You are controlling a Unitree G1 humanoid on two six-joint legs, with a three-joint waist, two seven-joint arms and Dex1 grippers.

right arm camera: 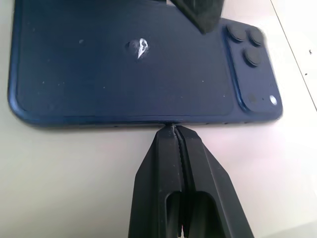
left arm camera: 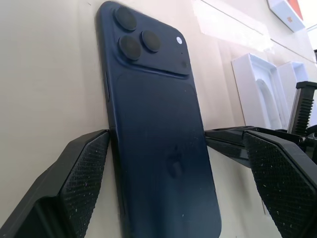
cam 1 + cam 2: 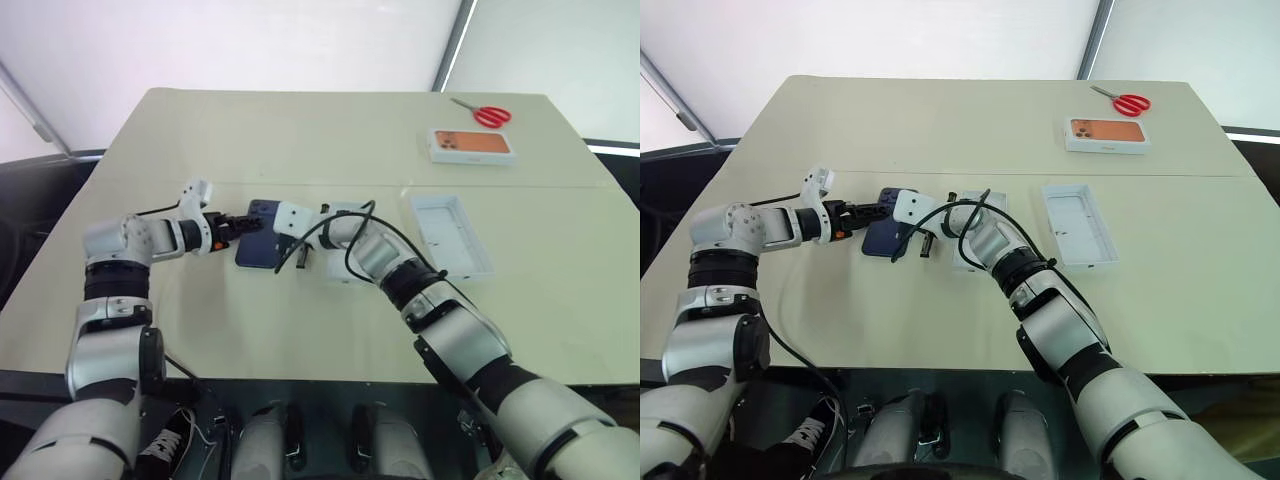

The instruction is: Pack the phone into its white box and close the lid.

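Left eye view shows the big pale table [image 3: 330, 130] first, then my two arms meeting near its middle over the phone [image 3: 262, 246], which lies camera side up on the tabletop. Behind my right forearm sits a white box [image 3: 975, 232], mostly hidden, so I cannot tell whether it is the tray. Further to my right lies an open white tray-like piece [image 3: 448, 233], apart from the phone; the orange-printed box [image 3: 472, 145] and red scissors [image 3: 489, 114] lie well away at the far side.

My worry is the phone skating. My right gripper [image 1: 173, 130] is pressed tight together, its tips touching the phone's long edge, holding nothing. If it pushes before my left side has a hold, I judge the glossy body could slide or spin away on the smooth surface. A grip taken only on the slim edges could also slip as I lift.

My left gripper [image 2: 176, 148] stands wide apart, straddling the phone. One finger [image 2: 81, 178] is right at one long edge; the other is still clear of the opposite edge. Nothing is clamped yet.
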